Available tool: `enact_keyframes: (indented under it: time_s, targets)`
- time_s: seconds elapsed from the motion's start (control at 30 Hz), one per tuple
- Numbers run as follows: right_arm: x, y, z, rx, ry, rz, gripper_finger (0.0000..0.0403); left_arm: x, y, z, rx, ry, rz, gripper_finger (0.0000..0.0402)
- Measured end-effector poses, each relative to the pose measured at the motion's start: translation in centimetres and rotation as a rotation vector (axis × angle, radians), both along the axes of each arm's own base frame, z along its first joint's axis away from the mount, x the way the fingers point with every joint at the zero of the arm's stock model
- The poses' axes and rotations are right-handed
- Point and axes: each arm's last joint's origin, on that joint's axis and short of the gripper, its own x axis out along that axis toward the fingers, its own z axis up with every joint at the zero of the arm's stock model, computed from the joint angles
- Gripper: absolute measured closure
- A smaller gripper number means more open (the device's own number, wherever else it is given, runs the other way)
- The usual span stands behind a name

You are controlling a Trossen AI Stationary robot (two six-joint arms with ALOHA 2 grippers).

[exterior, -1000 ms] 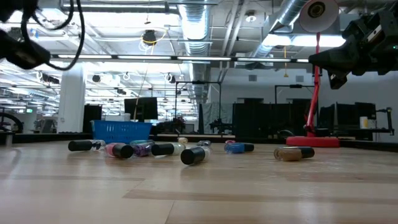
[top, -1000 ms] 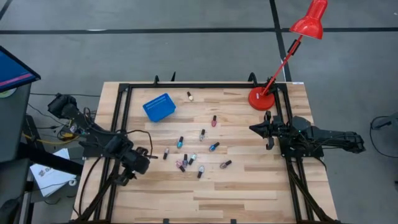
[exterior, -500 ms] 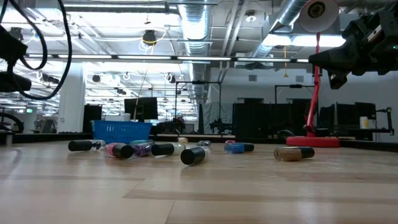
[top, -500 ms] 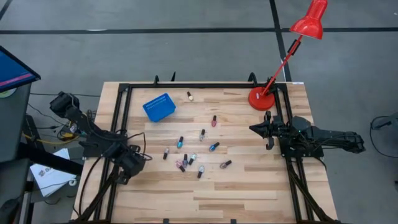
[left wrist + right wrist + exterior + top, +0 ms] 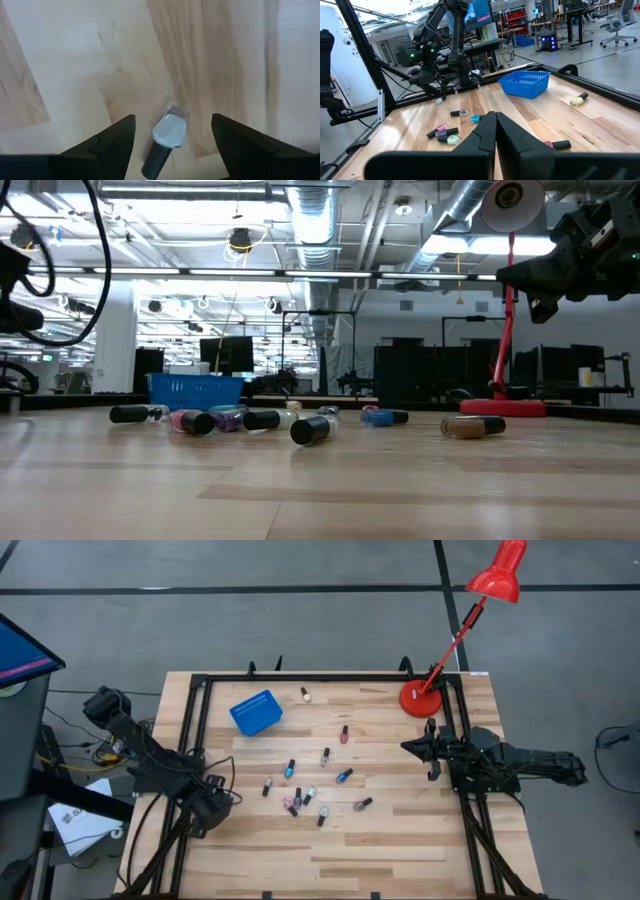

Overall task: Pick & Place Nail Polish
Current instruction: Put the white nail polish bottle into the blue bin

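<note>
Several small nail polish bottles (image 5: pixel 305 790) lie on their sides in the middle of the wooden table; they also show in the low view (image 5: pixel 250 419) and the right wrist view (image 5: pixel 445 134). My left gripper (image 5: pixel 218 806) hovers open at the left of this group. A clear bottle with a dark cap (image 5: pixel 167 137) lies on the table below and between its fingers, untouched. My right gripper (image 5: pixel 410 747) is shut and empty, held above the table's right side.
A blue plastic bin (image 5: pixel 256 711) stands at the far left. One bottle (image 5: pixel 304 694) lies alone near the far edge. A red desk lamp stands with its base (image 5: pixel 420 698) at the far right corner. A black frame (image 5: pixel 320 677) runs round the table.
My left gripper has come down a little toward the table. The bottles and my right arm have kept still.
</note>
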Motion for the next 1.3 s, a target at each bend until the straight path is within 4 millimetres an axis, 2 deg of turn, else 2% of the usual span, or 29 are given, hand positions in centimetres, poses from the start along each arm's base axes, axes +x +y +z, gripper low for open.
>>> enact_keyframes:
  time_s: [0.43, 0.73, 1.1, 1.3]
  targets:
    - [0.0, 0.0, 0.0, 0.0, -0.001, 0.0, 0.0403, 0.2, -0.8, -1.9, 0.099, 0.073, 0.038, 0.0143]
    - [0.0, 0.0, 0.0, 0.0, 0.0, 0.0, 0.0403, -0.9, -1.2, -2.6, 0.105, 0.078, 0.029, 0.0146]
    - [0.0, 0.0, 0.0, 0.0, 0.0, 0.0, 0.0403, -1.1, -0.9, -2.7, 0.097, 0.073, 0.025, 0.0222]
    - [0.0, 0.0, 0.0, 0.0, 0.0, 0.0, 0.0403, -1.2, -0.9, -2.7, 0.099, 0.075, -0.003, 0.0246]
